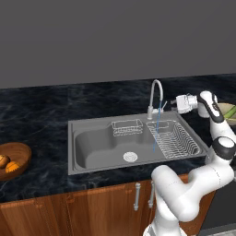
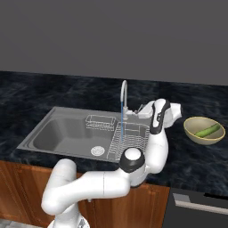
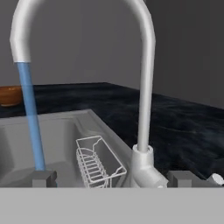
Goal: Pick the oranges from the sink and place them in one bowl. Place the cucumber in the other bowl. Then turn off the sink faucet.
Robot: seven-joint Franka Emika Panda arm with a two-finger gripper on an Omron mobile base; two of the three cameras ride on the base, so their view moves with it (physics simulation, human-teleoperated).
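The sink faucet arches over the sink, and a thin blue stream runs from its spout. My gripper hovers just right of the faucet's base, pointing at it, open and empty. In the hand view the faucet's base stands between my two fingertips, nearer the right one. Two oranges lie in the brown wooden bowl on the counter at far left. The cucumber lies in the olive-yellow bowl to the right of the sink.
A wire basket hangs at the basin's back edge, and a ribbed wire drainer fills the sink's right section. Dark marble counter surrounds the sink, with a grey wall behind and wooden cabinet doors below.
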